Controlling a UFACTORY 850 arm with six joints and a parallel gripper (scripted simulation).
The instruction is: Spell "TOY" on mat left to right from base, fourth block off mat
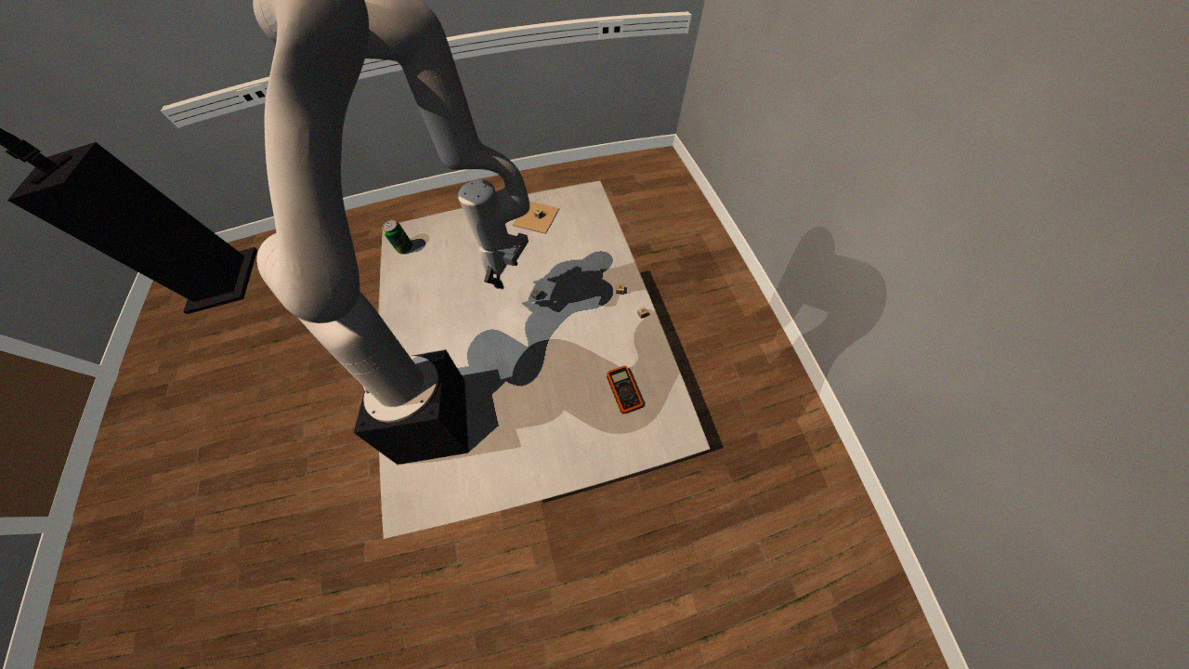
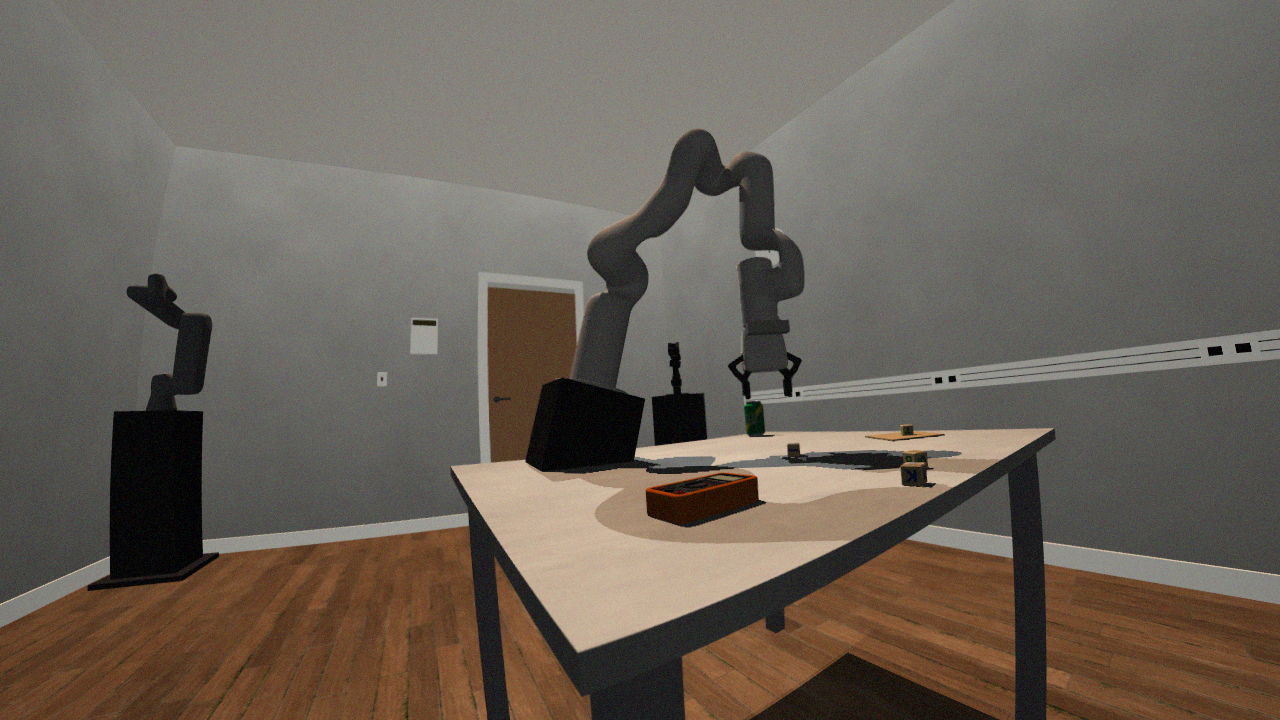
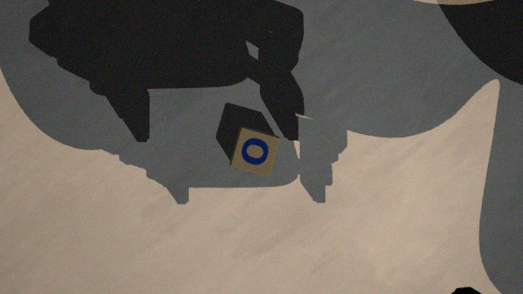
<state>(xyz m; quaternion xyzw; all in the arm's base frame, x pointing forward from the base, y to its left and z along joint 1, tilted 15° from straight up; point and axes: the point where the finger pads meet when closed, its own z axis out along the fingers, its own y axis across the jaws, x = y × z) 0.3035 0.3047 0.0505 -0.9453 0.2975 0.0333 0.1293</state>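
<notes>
Hanging above the table [image 2: 572, 573] with fingers spread wide and pinching nothing — gripper [image 2: 765, 383] pointing straight down, well clear of the surface. Sitting directly below it, in the arm's shadow: a block with a blue O [image 3: 255, 151] on its top face, turned at an angle in the wrist view and resting on bare table, off the mat. Showing as a small dark cube [image 1: 539, 295] in the top view and as a small cube [image 2: 793, 450] in the exterior view.

Lying at the far end of the table: a thin tan mat [image 1: 525, 220], carrying one block [image 2: 906, 429] — letter too small to read. Sitting near the table's edge, well apart from the mat: two more blocks, one [image 1: 620, 288] beside the shadow's rim, the other [image 1: 643, 312] just past it, the nearer one showing a dark X-like mark [image 2: 913, 474] on its side face.

Standing upright near the far corner: a green can [image 1: 396, 237]. Lying flat toward the near end: an orange meter [image 1: 624, 389], face up.
</notes>
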